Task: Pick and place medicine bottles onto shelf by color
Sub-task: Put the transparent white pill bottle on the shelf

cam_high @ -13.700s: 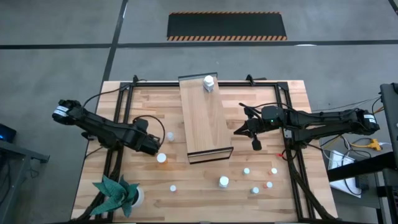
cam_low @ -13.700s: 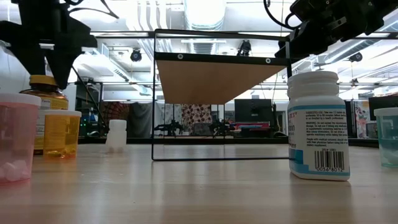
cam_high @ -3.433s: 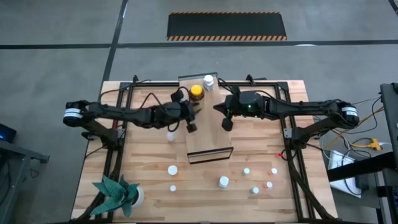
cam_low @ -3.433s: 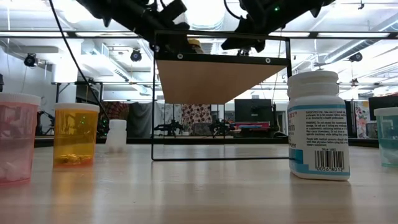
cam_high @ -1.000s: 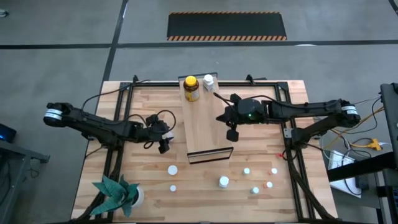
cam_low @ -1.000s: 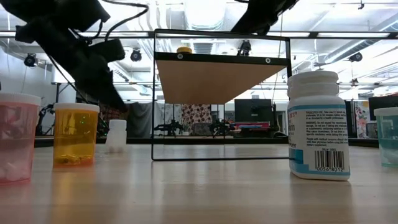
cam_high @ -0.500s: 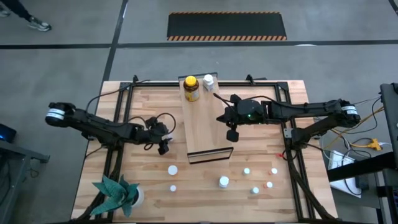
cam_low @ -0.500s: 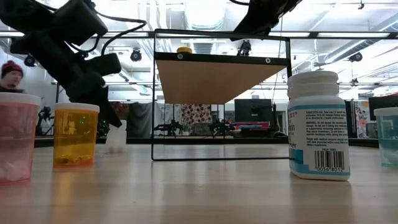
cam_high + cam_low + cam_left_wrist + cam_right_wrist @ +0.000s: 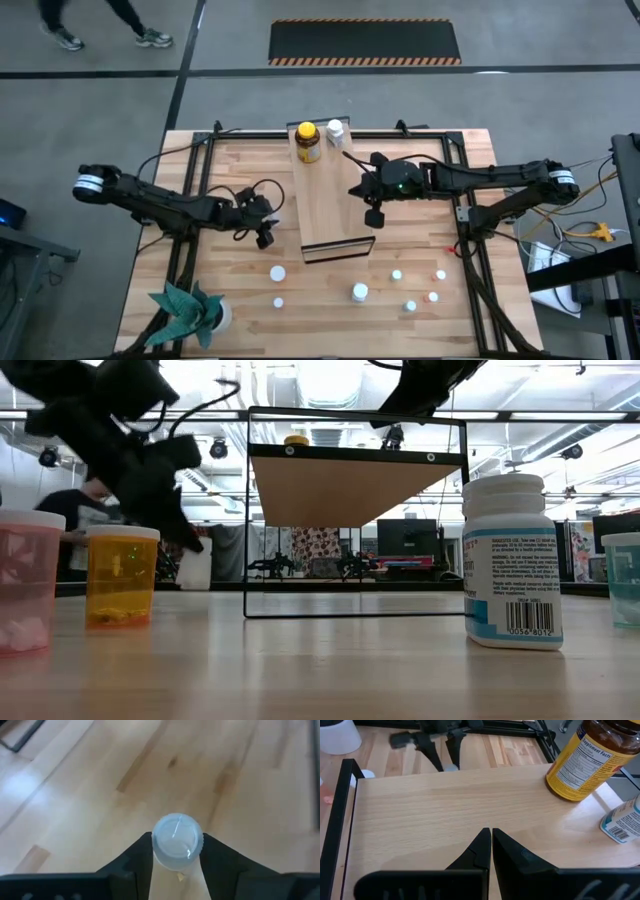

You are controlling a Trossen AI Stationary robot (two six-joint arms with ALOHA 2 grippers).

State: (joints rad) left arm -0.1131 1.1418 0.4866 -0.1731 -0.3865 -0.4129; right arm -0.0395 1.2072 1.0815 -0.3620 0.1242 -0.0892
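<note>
A small white-capped bottle (image 9: 177, 841) is seen between the fingers of the left gripper (image 9: 264, 232), which is closed on it, lifted just off the desk (image 9: 230, 170), left of the shelf (image 9: 335, 215). At the shelf's far end an amber bottle (image 9: 308, 142) and a white bottle (image 9: 335, 132) are stood. The right gripper (image 9: 490, 842) is held above the shelf, fingers pressed together and empty.

Both arms are showing as 2 slim black jointed limbs trailing looped black cables; a white band is ringing each shoulder end, and tapered black fingers (image 9: 485, 851) are ending each.
</note>
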